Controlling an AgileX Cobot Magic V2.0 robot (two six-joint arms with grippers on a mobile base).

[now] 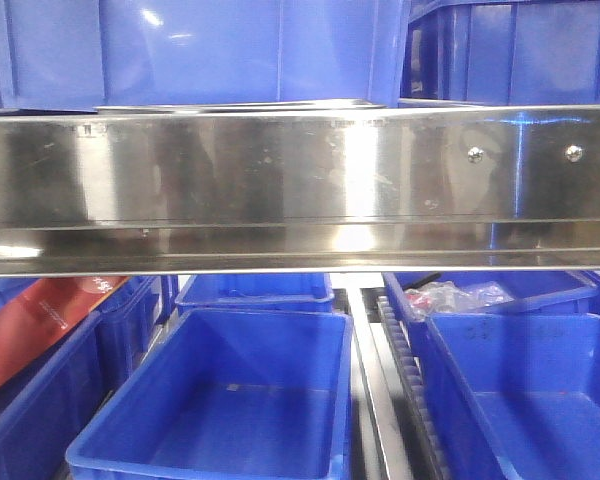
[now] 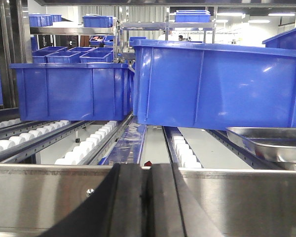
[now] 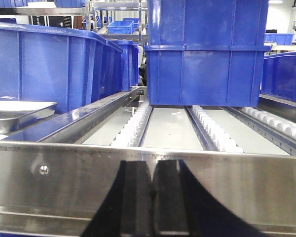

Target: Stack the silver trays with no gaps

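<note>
A silver tray (image 2: 269,142) lies on the roller shelf at the right edge of the left wrist view, its rim and shallow wall showing. The right wrist view shows a silver tray (image 3: 14,112) at its far left, beside a blue bin. Whether these are the same tray I cannot tell. My left gripper (image 2: 148,170) is shut with nothing between its black fingers, low in front of the steel rail (image 2: 49,197). My right gripper (image 3: 152,170) is likewise shut and empty before the same kind of rail (image 3: 246,182). Both grippers stay apart from the trays.
A wide steel rail (image 1: 300,180) crosses the front view, with thin silver edges (image 1: 240,104) just above it. Large blue bins (image 2: 212,84) (image 3: 202,54) stand on the roller lanes (image 3: 214,131) behind. Open blue bins (image 1: 230,400) sit on the lower level.
</note>
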